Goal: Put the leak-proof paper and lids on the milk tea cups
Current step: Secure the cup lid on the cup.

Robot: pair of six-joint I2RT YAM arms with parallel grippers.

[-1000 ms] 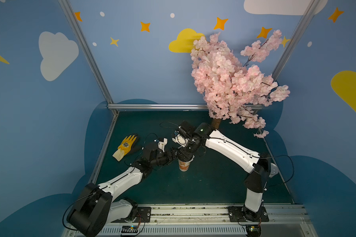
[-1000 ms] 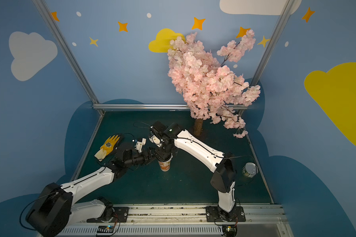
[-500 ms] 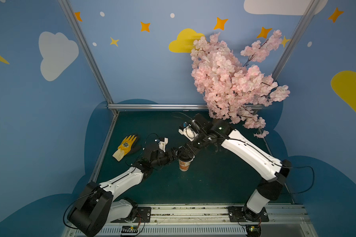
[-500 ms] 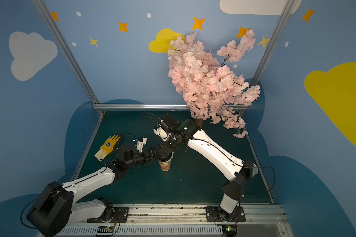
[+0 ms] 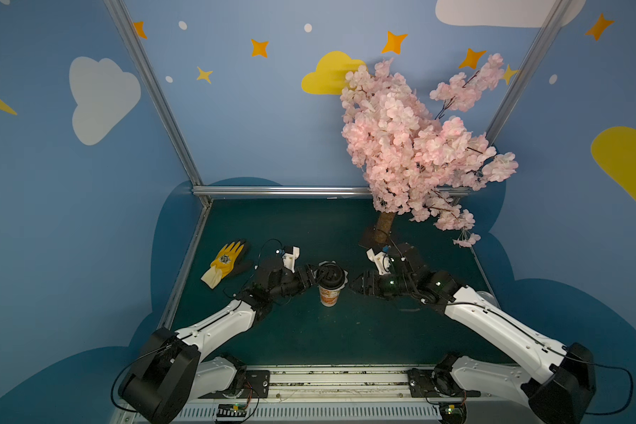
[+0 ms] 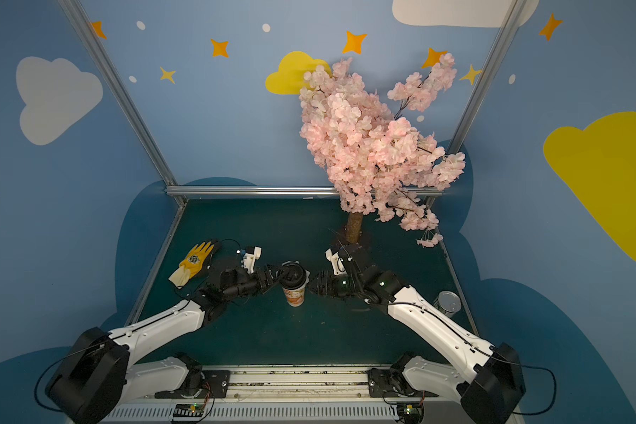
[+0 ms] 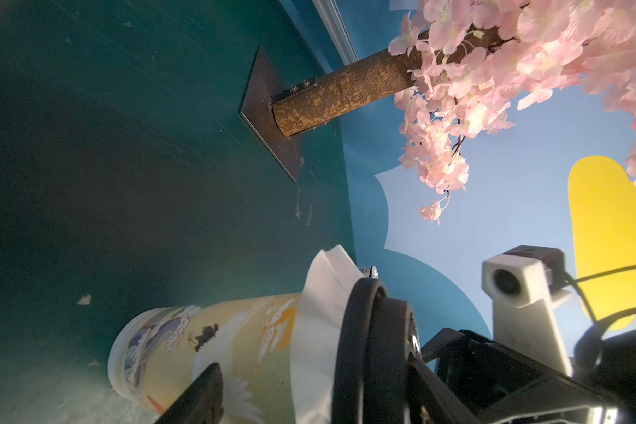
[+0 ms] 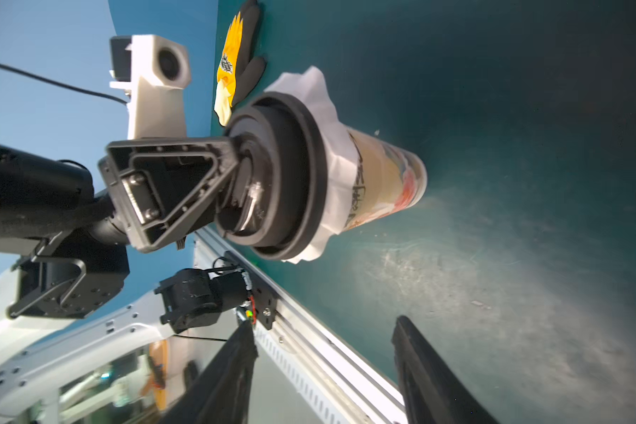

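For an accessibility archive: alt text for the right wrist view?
A printed paper cup has white leak-proof paper crimped over its mouth under a black lid, which the left gripper touches. The right gripper stands open and empty.

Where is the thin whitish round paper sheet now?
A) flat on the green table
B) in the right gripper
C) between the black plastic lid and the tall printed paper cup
C: the paper sheet ruffles out from under the black lid on the cup.
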